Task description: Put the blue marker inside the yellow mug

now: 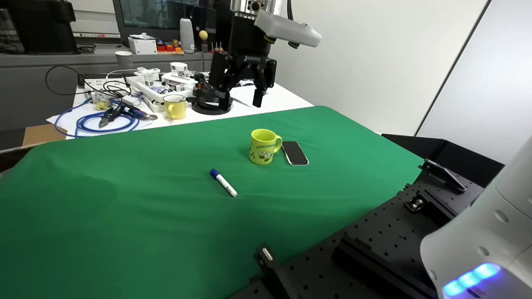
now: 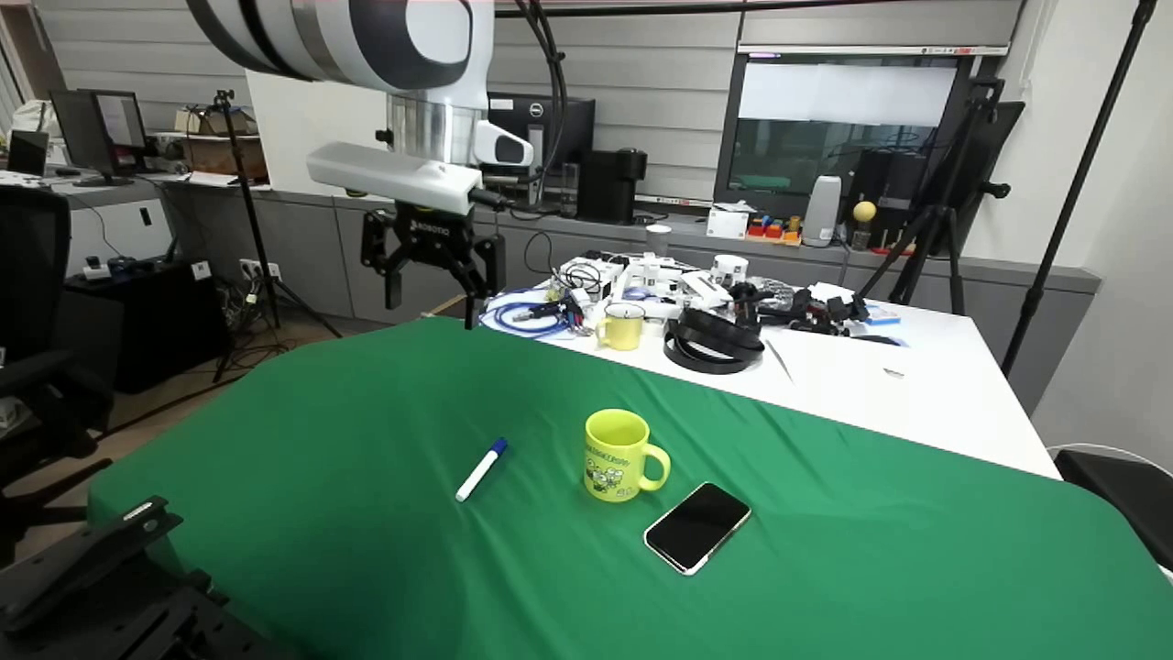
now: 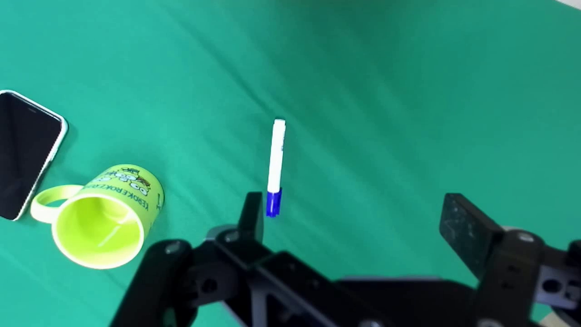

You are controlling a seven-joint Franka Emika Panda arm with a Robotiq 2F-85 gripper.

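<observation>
The blue marker (image 1: 224, 184) (image 2: 480, 471) lies flat on the green cloth, with a white barrel and a dark blue cap. The yellow mug (image 1: 260, 154) (image 2: 609, 467) stands upright beside it with printed figures on its side. In the wrist view the marker (image 3: 276, 159) lies near the left finger's tip, and the mug (image 3: 147, 195) is at the lower left, its opening facing the camera. My gripper (image 1: 242, 101) (image 2: 433, 302) is open and empty, well above the cloth in both exterior views. Its two fingers (image 3: 352, 213) are wide apart in the wrist view.
A dark phone (image 1: 295, 153) (image 2: 698, 527) (image 3: 27, 150) lies next to the mug's handle side. A white table behind holds cables, tools, a black coil (image 2: 710, 344) and another, paler yellow mug (image 1: 176, 109) (image 2: 620, 330). A black perforated base plate (image 1: 374, 249) borders the green cloth.
</observation>
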